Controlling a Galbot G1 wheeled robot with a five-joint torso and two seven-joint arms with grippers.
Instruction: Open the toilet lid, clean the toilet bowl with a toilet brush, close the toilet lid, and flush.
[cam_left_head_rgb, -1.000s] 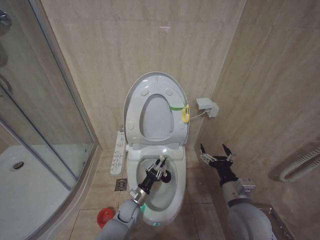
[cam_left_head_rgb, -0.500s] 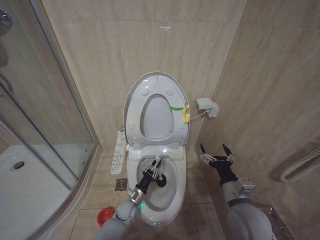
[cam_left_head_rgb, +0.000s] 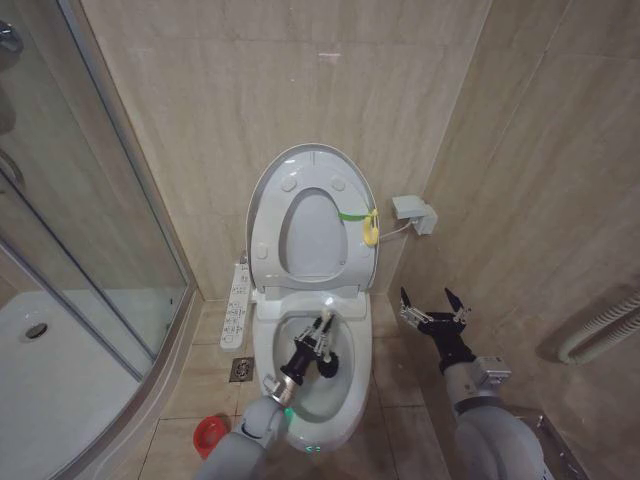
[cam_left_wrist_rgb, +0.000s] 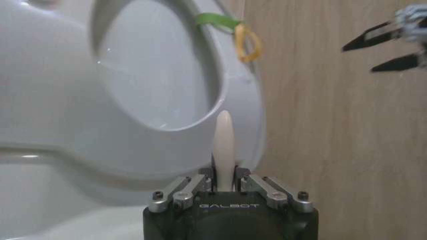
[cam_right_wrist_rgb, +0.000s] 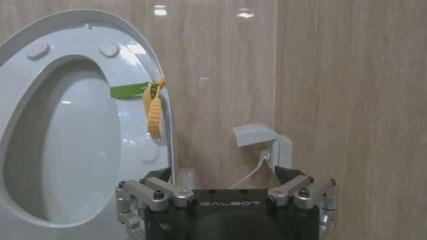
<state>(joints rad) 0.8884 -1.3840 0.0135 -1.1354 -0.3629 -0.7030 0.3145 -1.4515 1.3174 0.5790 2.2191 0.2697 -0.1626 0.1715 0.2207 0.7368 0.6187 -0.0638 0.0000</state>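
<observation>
While the toilet lid (cam_left_head_rgb: 312, 205) is standing upright against the tiled wall, the left end effector (cam_left_head_rgb: 318, 343) is working inside the toilet bowl (cam_left_head_rgb: 268, 345), its fingers clamped on the thin white handle of the toilet brush (cam_left_head_rgb: 326, 358). The handle's long axis is running across the end effector, with its rounded tip pointing up toward the lid, and the dark bristle head is sitting just below the fingers, against the smooth glossy ceramic. The right end effector (cam_left_head_rgb: 433, 308) is waiting beside the bowl with its fingers spread apart. A round red cup holder (cam_left_head_rgb: 209, 433) is standing on the floor, nearer to the left arm.
</observation>
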